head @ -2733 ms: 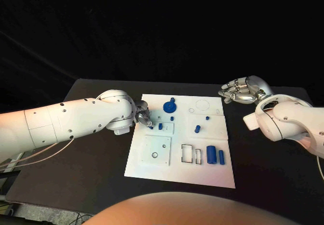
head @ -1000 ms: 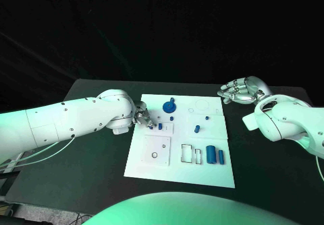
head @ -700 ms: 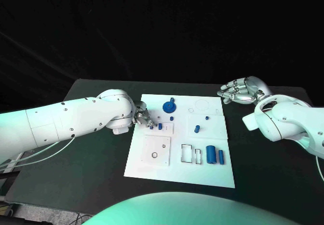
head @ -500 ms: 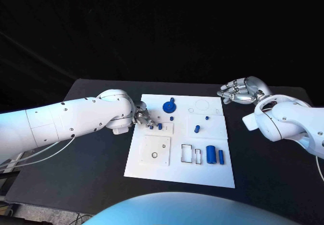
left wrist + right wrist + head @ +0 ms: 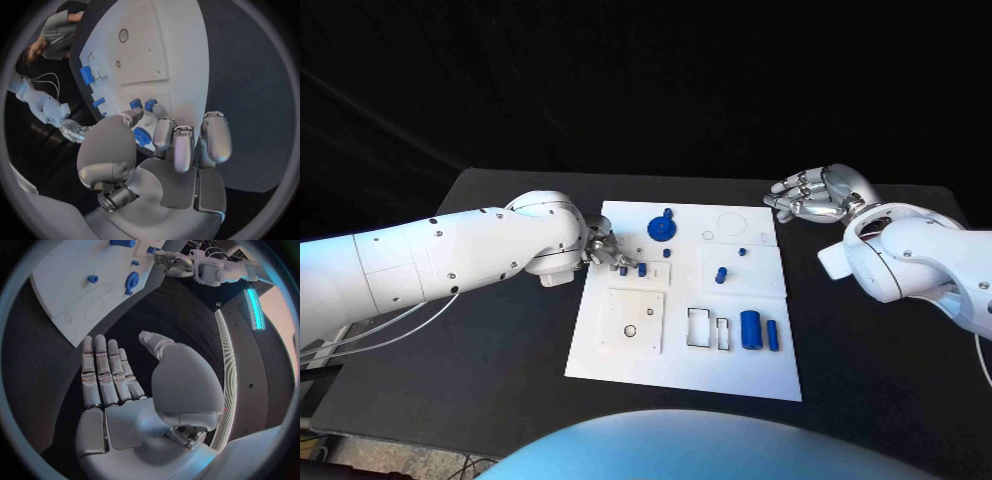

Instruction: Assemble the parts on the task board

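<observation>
Blue part [image 5: 141,136] close to left hand's [image 5: 164,150] fingers [image 5: 164,134].

Matt white task board [image 5: 733,370], glossy hand [image 5: 813,195]

Under me, the black bench [image 5: 488,350] spreads wide and matte, and behind its far edge a black curtain [image 5: 646,90] hangs in soft folds.

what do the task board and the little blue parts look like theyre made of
Task board: seemingly matte white plastic or painted sheet, flat with crisp cut-out outlines and no glare. Blue parts: probably moulded or printed plastic, uniformly coloured with a faint sheen. Neither can be confirmed by look alone.
</observation>
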You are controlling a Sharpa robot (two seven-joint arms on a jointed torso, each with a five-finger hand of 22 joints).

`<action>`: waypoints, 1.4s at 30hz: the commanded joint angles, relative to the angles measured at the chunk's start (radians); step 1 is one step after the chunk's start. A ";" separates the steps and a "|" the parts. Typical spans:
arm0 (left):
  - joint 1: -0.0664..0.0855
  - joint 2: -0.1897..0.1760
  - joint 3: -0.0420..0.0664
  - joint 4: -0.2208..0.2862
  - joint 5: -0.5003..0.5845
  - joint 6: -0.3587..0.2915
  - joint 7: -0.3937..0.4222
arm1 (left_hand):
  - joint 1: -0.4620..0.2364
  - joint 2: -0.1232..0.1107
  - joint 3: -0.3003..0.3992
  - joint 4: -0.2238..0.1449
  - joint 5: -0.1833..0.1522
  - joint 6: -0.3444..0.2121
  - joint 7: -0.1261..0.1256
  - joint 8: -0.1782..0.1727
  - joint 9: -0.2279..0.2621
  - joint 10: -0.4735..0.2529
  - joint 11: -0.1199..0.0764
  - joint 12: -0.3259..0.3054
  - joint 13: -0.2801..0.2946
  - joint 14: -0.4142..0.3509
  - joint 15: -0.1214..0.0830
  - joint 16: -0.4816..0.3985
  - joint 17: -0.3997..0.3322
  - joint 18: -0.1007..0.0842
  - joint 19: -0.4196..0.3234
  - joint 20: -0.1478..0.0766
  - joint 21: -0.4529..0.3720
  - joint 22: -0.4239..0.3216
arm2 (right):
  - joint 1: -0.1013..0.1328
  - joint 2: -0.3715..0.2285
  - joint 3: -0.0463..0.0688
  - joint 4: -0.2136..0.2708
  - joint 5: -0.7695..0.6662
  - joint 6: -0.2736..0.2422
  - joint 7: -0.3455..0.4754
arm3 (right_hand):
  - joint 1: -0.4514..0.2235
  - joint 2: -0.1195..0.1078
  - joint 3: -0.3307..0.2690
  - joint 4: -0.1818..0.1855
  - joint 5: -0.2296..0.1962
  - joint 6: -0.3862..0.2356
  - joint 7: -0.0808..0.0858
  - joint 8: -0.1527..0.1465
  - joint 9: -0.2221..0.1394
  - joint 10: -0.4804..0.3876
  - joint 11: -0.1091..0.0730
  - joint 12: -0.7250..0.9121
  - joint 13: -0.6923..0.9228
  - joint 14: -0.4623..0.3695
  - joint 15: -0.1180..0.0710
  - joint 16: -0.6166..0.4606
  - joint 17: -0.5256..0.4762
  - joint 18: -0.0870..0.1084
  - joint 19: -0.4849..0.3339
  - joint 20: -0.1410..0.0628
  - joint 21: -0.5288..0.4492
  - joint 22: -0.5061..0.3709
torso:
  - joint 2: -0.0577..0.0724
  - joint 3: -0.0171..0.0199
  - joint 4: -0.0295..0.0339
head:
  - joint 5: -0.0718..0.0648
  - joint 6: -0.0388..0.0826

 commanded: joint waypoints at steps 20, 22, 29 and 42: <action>-0.002 -0.039 0.018 0.032 0.075 -0.139 0.056 | 0.026 0.008 0.006 0.000 -0.005 -0.022 0.010 -0.035 -0.022 -0.010 -0.002 -0.017 -0.013 0.104 -0.008 0.004 0.263 -0.002 0.001 -0.003 -0.010 0.163 | -0.005 0.000 0.000 -0.001 -0.010 0.017 0.002 | -0.009 0.003 -0.008 -0.001 0.008 -0.008 0.032 0.005 -0.001 -0.004 0.002 0.001 -0.002 -0.005 0.001 -0.008 -0.002 0.010 -0.003 0.007 -0.008 -0.003 | -0.001 0.0000 0.0003 | -0.003 0.000; -0.002 -0.046 0.020 0.036 0.098 -0.153 0.068 | 0.030 0.006 0.008 0.000 -0.005 -0.032 0.014 -0.051 -0.034 -0.019 0.001 -0.031 -0.027 0.104 -0.006 0.004 0.263 -0.001 -0.001 -0.002 -0.014 0.162 | -0.005 0.000 0.000 -0.001 -0.010 0.018 0.002 | -0.009 0.003 -0.008 -0.001 0.008 -0.008 0.032 0.005 -0.001 -0.004 0.002 0.001 -0.002 -0.005 0.001 -0.008 -0.002 0.010 -0.003 0.007 -0.008 -0.003 | -0.001 0.0004 -0.0006 | -0.002 0.000; -0.002 -0.070 0.021 0.057 0.129 -0.150 0.087 | 0.086 -0.001 0.016 -0.004 0.002 -0.057 0.040 -0.160 -0.137 -0.043 0.023 -0.066 -0.065 0.104 0.012 0.004 0.263 0.001 -0.006 0.015 -0.029 0.162 | -0.006 -0.002 0.000 0.000 -0.010 0.018 0.001 | -0.008 0.004 -0.008 -0.002 0.010 -0.008 0.032 0.005 -0.001 -0.004 0.002 0.002 -0.003 -0.006 0.002 -0.009 -0.003 0.010 -0.003 0.007 -0.009 -0.005 | -0.001 0.0017 0.0007 | -0.002 0.000; -0.035 -0.106 0.020 0.116 0.049 -0.158 0.108 | 0.146 -0.011 0.010 -0.010 0.018 -0.054 0.050 -0.202 -0.194 -0.048 0.031 -0.072 -0.073 0.104 0.020 0.004 0.263 0.002 -0.006 0.024 -0.036 0.164 | -0.009 -0.003 0.000 -0.001 -0.010 0.018 0.001 | -0.007 0.006 -0.008 -0.003 0.012 -0.008 0.032 0.006 -0.002 -0.004 0.002 0.003 -0.004 -0.006 0.002 -0.010 -0.004 0.010 -0.003 0.008 -0.010 -0.006 | -0.001 0.0000 0.0019 | 0.003 0.000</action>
